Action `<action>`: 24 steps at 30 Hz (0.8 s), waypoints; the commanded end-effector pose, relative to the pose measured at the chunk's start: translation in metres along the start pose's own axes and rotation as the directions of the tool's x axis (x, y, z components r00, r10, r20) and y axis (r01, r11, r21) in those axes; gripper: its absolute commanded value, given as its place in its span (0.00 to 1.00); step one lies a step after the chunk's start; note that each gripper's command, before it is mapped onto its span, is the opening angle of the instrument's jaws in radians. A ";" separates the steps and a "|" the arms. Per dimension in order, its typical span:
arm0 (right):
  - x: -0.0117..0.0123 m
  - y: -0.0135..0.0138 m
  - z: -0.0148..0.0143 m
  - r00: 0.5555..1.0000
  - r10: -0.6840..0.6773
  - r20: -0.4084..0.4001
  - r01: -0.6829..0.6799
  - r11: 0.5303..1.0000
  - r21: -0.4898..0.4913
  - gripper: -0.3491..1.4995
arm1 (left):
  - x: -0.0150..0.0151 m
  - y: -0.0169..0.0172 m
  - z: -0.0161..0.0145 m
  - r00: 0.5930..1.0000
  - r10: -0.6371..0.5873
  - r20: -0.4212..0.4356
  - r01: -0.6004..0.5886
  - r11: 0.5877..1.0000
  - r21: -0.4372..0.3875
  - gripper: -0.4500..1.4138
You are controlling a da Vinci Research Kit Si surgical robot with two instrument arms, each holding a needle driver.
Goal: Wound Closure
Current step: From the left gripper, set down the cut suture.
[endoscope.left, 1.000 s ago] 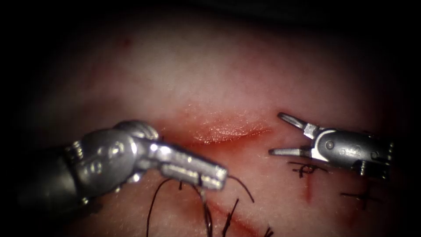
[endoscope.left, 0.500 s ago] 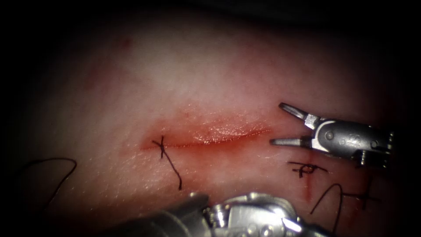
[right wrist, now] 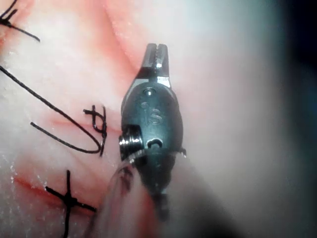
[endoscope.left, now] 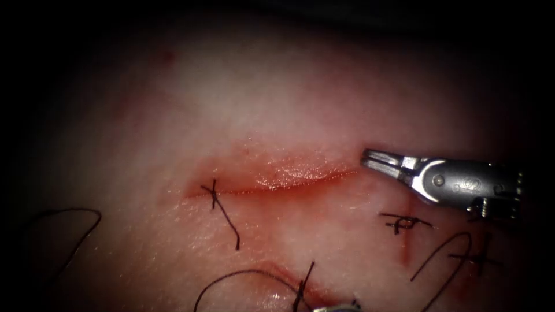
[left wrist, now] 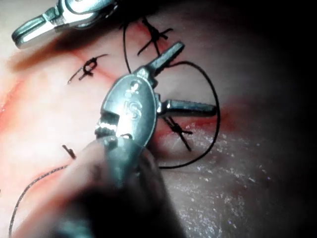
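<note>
The cut (endoscope.left: 277, 178) runs across the tissue (endoscope.left: 277, 98), wet with red fluid. My right tool (endoscope.left: 368, 157) lies at the cut's right end with its jaws shut and nothing visible between them (right wrist: 157, 48). In the left wrist view my left tool (left wrist: 195, 79) hovers over a knotted stitch (left wrist: 178, 131) with its jaws open, holding nothing, and the right tool (left wrist: 22, 35) lies beyond it. A sliver of the left tool (endoscope.left: 335, 308) shows at the endoscope view's bottom edge. A knotted stitch (endoscope.left: 214, 193) crosses the cut's left end.
Loose dark thread loops lie on the tissue at the far left (endoscope.left: 75, 212), bottom middle (endoscope.left: 243, 273) and lower right (endoscope.left: 439, 254). Two more knotted stitches (endoscope.left: 404, 221) (endoscope.left: 480, 254) sit below the right tool. A second red line (endoscope.left: 289, 276) runs near the bottom.
The left tool swept from the left side down to the bottom edge, uncovering the stitch at the cut's left end. The right tool's jaws went from open to shut. Thread loops shifted.
</note>
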 end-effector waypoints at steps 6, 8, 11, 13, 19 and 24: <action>-0.0001 -0.0016 0.0020 1.000 0.023 0.019 -0.023 1.000 0.005 0.80 | 0.0032 0.0028 -0.0027 0.982 -0.057 0.182 0.042 0.996 0.084 0.99; 0.0000 -0.0018 0.0022 0.999 0.020 0.033 -0.021 1.000 0.013 0.80 | 0.0044 0.0036 -0.0043 0.978 -0.066 0.200 0.044 0.993 0.108 0.99; 0.0001 -0.0021 0.0025 0.999 0.018 0.046 -0.019 1.000 0.024 0.79 | 0.0062 0.0048 -0.0080 0.968 -0.058 0.243 0.020 0.987 0.157 0.99; 0.0000 -0.0023 0.0027 0.998 0.013 0.057 -0.016 0.999 0.046 0.79 | 0.0072 0.0055 -0.0110 0.959 -0.062 0.275 0.009 0.982 0.188 0.99; -0.0003 -0.0031 0.0032 0.997 0.001 0.082 -0.006 0.998 0.064 0.76 | 0.0087 0.0062 -0.0207 0.925 -0.116 0.362 0.005 0.956 0.292 0.99; -0.0006 -0.0035 0.0033 0.995 -0.007 0.095 -0.001 0.997 0.083 0.74 | 0.0075 0.0060 -0.0257 0.918 -0.139 0.371 -0.014 0.925 0.380 0.96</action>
